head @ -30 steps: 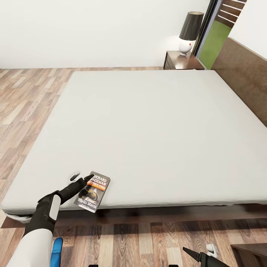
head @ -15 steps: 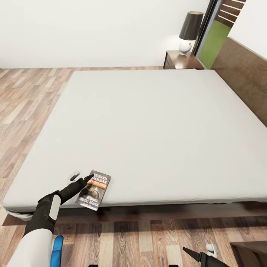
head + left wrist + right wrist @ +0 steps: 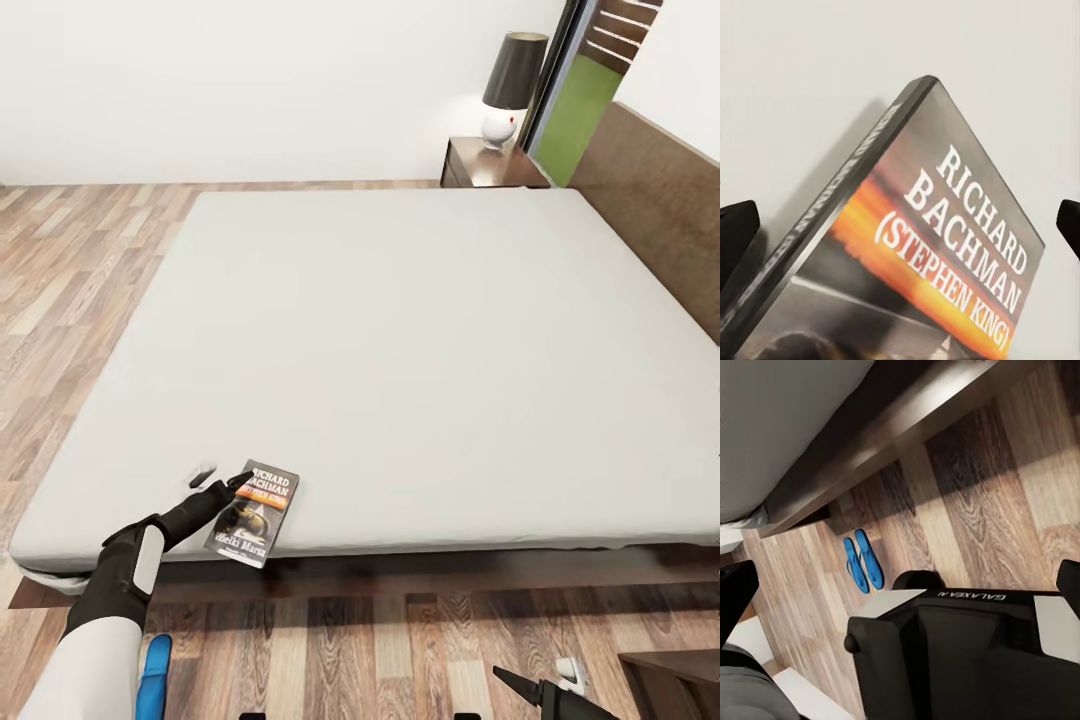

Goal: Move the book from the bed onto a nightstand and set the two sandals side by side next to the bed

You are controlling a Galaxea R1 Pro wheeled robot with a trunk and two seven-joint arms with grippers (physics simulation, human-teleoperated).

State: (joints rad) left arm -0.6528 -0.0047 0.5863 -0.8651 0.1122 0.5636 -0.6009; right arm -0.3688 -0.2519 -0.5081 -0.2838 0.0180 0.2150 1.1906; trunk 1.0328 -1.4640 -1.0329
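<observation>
Looking down over the bed (image 3: 420, 350) through the head camera, I have my left gripper (image 3: 222, 480) reaching over the near edge of the mattress, close to its near-left corner. Its two dark fingers (image 3: 205, 497) are spread, one tip on either side of the book (image 3: 253, 512), clear of its far corner. The book lies flat, cover up, beside the near edge of the mattress, its white author name and orange band readable. In the left wrist view the book (image 3: 915, 270) sits between the two black fingertips (image 3: 736, 232), which stand wide at the picture's edges with the book's spine near one of them; I see no grip on it.

My right gripper (image 3: 530, 688) hangs low over the wood floor (image 3: 60, 260) in front of the bed; I cannot tell how wide its fingers stand. The right wrist camera looks along the floor beside the bed frame (image 3: 907, 427), where the two sandals (image 3: 862, 560) lie side by side, touching, on the floor planks near the frame's edge. A blue sliver of sandal (image 3: 153, 675) also shows in the head view, on the floor by my left forearm.

At the far-right corner of the bed, the nightstand (image 3: 490, 165) stands against the wall, carrying a lamp (image 3: 510, 85) with a dark shade. The headboard (image 3: 650, 210) runs along the bed's right edge.
</observation>
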